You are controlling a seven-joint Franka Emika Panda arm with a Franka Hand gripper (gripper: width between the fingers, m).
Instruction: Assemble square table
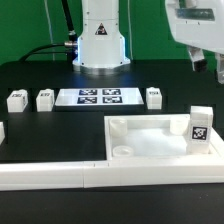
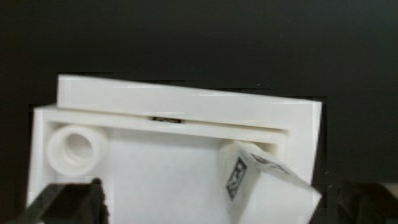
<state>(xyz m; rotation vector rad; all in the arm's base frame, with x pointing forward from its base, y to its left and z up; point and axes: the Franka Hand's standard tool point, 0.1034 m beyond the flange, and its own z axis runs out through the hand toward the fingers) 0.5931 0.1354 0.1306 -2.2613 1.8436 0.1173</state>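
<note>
smooth white square tabletop (image 1: pixel 150 142), round sockets (image 2: pixel 75 148)

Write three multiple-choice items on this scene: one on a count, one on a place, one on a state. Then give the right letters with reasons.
1. How many black tags does the marker board carry?
A. Two
B. Four
C. Six

2. Where is the leg that stands apart from the others?
A. On the marker board
B. Inside the table top, in its corner at the exterior view's right
C. Held up in the air

3. What state is the gripper in?
A. Open and empty
B. Shut on a leg
C. Shut on the table top

Answers:
1. B, since four tags show in two rows of two on the board.
2. B, since the leg stands upright within the raised rim at that corner.
3. A, since its fingers hang apart above the table with nothing between them.
</note>
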